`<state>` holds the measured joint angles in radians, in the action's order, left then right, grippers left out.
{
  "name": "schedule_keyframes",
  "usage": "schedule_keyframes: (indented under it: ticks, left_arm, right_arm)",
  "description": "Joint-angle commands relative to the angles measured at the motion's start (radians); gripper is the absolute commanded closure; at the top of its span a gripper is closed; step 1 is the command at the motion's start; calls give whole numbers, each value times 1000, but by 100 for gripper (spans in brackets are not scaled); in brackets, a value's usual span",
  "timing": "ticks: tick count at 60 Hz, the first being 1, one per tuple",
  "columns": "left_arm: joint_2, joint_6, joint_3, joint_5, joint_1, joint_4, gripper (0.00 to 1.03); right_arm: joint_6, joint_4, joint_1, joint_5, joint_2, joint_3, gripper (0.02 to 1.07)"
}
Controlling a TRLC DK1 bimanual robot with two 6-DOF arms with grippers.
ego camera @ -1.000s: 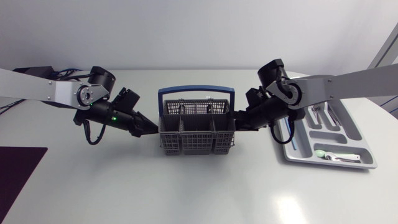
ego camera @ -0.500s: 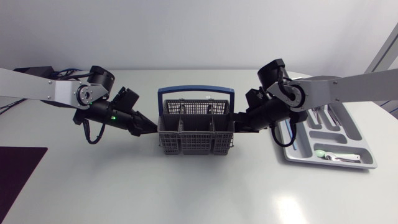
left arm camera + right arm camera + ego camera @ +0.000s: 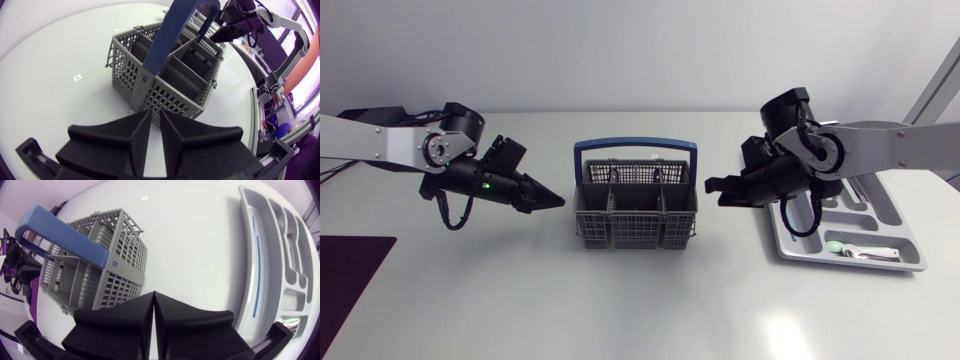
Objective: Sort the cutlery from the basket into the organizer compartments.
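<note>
Judging from how things lie, we take the sorting to be nearly or wholly done. The grey basket stands upright in the middle of the table, and neither wrist view shows cutlery in its compartments, though the far corners are dark. The organizer lies well to the right of it. It holds a pale-handled spoon in its near compartment, a blue-handled piece in the long one and more cutlery at the far end.

If a piece does remain, we would do best to come at the basket from above. We should keep wide of its blue handle, which arches across the middle, and open up only once over the chosen compartment. If nothing remains, the step calls only for drawing both arms away sideways without nudging the basket wall.

Our left end effector points at the basket's left wall from near it, not touching. Its fingers are pressed together with only a slit between them, and hold nothing. Our right end effector hangs between basket and organizer, apart from both, likewise closed and empty.
</note>
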<state>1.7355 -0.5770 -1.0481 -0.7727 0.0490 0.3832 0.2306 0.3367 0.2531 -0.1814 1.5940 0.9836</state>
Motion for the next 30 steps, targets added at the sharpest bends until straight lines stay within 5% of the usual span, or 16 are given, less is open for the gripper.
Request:
schedule_keyframes:
  ticks: [1, 10, 27, 30]
  left_arm:
    - [-97, -9, 42, 16, -17, -12, 87]
    - [-272, 72, 149, 107, -24, -136, 84]
    - [-519, 137, 283, 305, -20, -228, 22]
    - [-567, 140, 312, 371, -17, -254, 12]
  right_arm:
    - [-30, -4, -8, 49, -83, -31, 102]
    - [-79, -16, 3, 109, -181, -63, 102]
    - [-145, -45, 32, 253, -351, -154, 77]
    - [-162, -45, 31, 281, -379, -175, 66]
